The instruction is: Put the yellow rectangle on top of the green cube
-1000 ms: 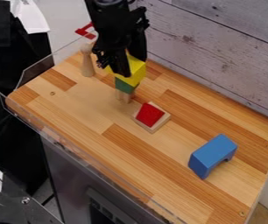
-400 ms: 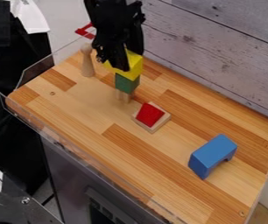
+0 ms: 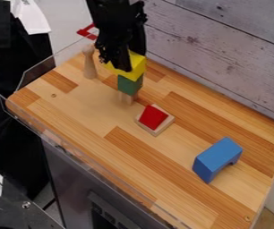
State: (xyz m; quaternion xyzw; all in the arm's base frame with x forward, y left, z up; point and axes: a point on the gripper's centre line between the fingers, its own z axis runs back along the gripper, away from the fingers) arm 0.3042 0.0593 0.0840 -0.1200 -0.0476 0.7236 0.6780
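A black two-finger robot gripper is grasping a matte yellow rectangular block, which is sitting directly over a green cube-shaped block atop pale wooden supports.

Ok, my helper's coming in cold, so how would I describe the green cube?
On the wooden tabletop, look toward the plank wall for a column of pieces. The green cube is in its middle, dark green between the yellow block above and pale wood below.

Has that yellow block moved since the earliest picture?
Yes, slightly: the yellow block has shifted up and left in the view, judged against the red block.
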